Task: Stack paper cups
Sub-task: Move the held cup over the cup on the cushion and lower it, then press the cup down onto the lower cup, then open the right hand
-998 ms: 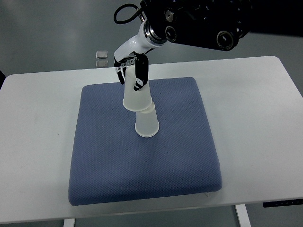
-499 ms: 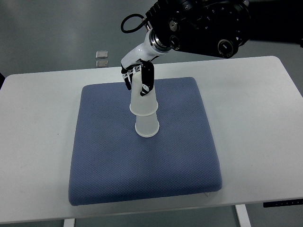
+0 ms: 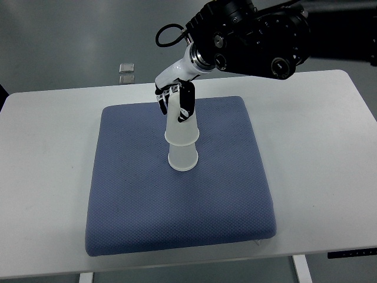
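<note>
You see the right hand [image 3: 177, 101] hiding the upper paper cup's [image 3: 181, 131] base, fingers clamped on it; translucent white, inverted, it is held over the lower cup [image 3: 182, 157], frame centre, on the blue pad [image 3: 129, 194].

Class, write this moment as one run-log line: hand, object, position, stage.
right hand | shut on upper cup | upside down over lower cup on blue mat | being lowered, not released | left arm unseen

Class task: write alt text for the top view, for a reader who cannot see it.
The robot's right hand grips an upside-down paper cup being lowered over a second inverted cup on a blue cushion, which lies on a white table.
</note>
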Motion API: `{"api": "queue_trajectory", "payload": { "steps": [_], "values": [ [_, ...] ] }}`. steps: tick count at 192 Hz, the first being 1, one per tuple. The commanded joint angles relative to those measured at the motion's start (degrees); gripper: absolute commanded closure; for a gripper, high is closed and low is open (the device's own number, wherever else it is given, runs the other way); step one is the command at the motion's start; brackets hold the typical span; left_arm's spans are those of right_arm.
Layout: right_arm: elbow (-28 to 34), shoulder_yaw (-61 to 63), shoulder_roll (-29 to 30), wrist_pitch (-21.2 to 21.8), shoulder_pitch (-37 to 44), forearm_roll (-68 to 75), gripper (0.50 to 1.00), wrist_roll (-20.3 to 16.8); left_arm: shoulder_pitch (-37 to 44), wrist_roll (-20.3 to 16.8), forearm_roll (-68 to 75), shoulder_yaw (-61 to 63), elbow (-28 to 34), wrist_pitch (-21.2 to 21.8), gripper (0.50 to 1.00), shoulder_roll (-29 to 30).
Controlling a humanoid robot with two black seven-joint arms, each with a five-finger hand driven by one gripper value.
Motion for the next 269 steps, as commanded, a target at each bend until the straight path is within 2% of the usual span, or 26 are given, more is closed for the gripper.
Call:
{"api": "queue_trajectory", "payload": {
  "steps": [1, 71, 120, 152, 231, 257, 269],
  "values": [
    [-0.1, 0.1, 0.0, 0.0, -0.4, 0.0, 0.803, -0.3, 0.0, 0.0, 0.0, 0.0, 0.0, 0.0, 0.500, 0.0],
    [-0.2, 0.3, 0.0, -0.9, -1.9, 0.5, 0.799, -0.3, 0.0, 0.0, 0.0, -0.1, 0.1, 0.0, 0.500, 0.0],
    [-2.1, 0.4, 0.0, -2.5, -5.2, 0.5, 0.754, -0.3, 0.0, 0.0, -0.1, -0.1, 0.1, 0.1, 0.500, 0.0],
    [-2.7, 0.8, 0.0, -4.1, -6.7, 0.6, 0.748, -0.4, 0.1, 0.0, 0.0, 0.0, 0.0, 0.0, 0.500, 0.0],
    [-5.0, 0.9, 0.0, -4.3, -9.9, 0.9, 0.722, -0.4, 0.0, 0.0, 0.0, -0.1, 0.1, 0.0, 0.500, 0.0],
    [-5.0, 1.2, 0.0, -3.8, -9.5, 1.0, 0.679, -0.4, 0.1, -0.1, 0.0, 0.1, 0.0, 0.0, 0.500, 0.0],
    [-4.9, 1.3, 0.0, -3.5, -9.1, 1.1, 0.675, -0.4, 0.1, 0.0, 0.0, 0.1, 0.0, 0.0, 0.500, 0.0]
  ]
}}
